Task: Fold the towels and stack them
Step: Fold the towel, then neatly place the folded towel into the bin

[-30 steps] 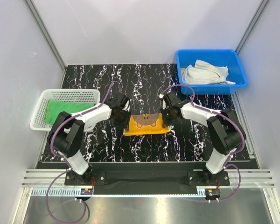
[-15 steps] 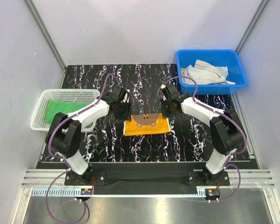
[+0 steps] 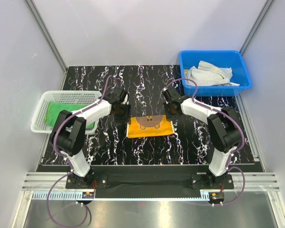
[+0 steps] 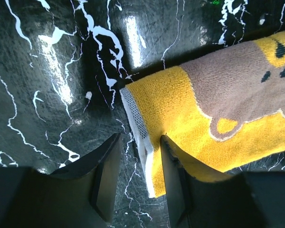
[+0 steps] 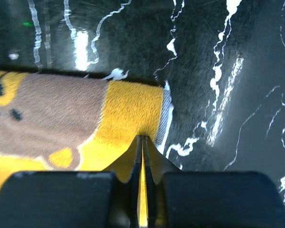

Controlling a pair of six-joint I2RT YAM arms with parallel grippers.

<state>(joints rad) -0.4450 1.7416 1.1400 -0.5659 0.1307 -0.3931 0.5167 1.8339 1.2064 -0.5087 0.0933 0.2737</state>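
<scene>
The orange-yellow bear towel (image 3: 150, 126) lies folded flat on the black marbled table, bear face up. My left gripper (image 3: 121, 111) stands open at its left end. In the left wrist view the towel's white-hemmed edge (image 4: 141, 142) runs between the fingers without being pinched. My right gripper (image 3: 171, 110) is at the right end. Its fingers (image 5: 143, 137) are pressed together on the yellow cloth (image 5: 133, 109), a sliver of which shows in the slit. A green towel (image 3: 57, 113) lies in the white basket (image 3: 69, 95). More pale towels (image 3: 209, 75) sit crumpled in the blue bin (image 3: 213, 53).
The white basket stands at the table's left edge and the blue bin at the far right corner. Grey walls close in the left, the right and the back. Bare marbled table (image 3: 147, 80) lies beyond the towel.
Both grippers have shifted a little toward the far side along the towel's ends. The towel lies about as flat as before, with the bear face showing just as much. The left fingers have spread slightly.
</scene>
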